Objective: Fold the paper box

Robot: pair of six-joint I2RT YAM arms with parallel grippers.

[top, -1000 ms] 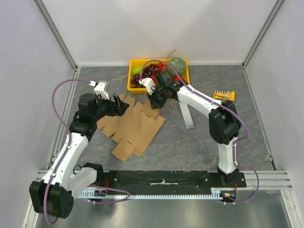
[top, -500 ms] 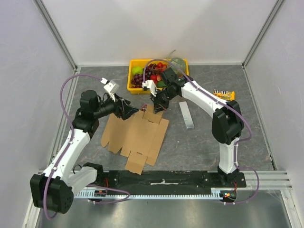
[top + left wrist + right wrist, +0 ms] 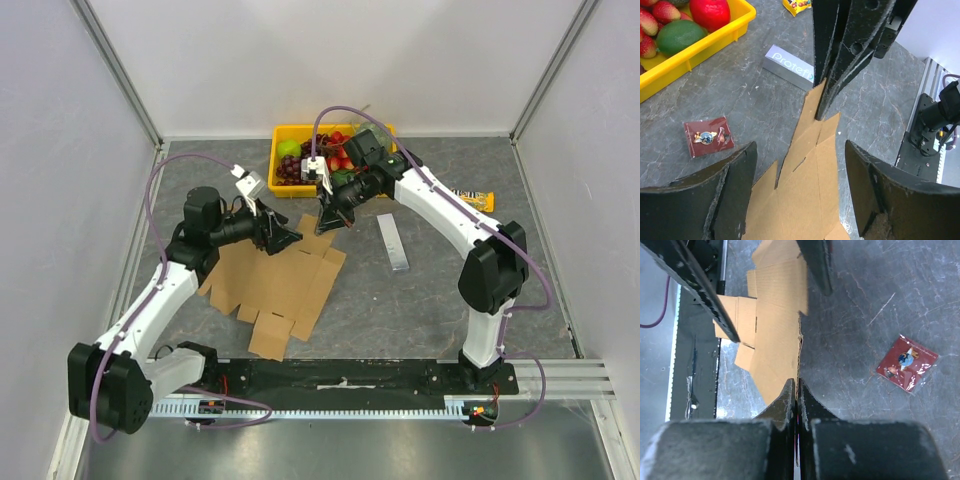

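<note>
The paper box (image 3: 280,285) is a flat brown die-cut sheet lying on the grey table, with its far edge raised. My right gripper (image 3: 328,222) is shut on that far edge; in the right wrist view the sheet (image 3: 775,315) runs edge-on into the closed jaws (image 3: 798,390). My left gripper (image 3: 283,238) hovers open just left of it. In the left wrist view its fingers (image 3: 730,190) straddle the cardboard (image 3: 810,170) without touching it. The right gripper (image 3: 835,65) stands ahead, pinching the sheet's tip.
A yellow tray (image 3: 272,170) of fruit stands at the back, close behind the right gripper. A silver bar (image 3: 393,242) lies to the right of the sheet, a snack packet (image 3: 470,200) farther right. A small red packet (image 3: 707,136) lies beside the sheet's far edge.
The sheet has been swung round and dragged on the table. The right gripper rose with its far edge. The left gripper moved right towards that edge, its jaws slightly narrower.
</note>
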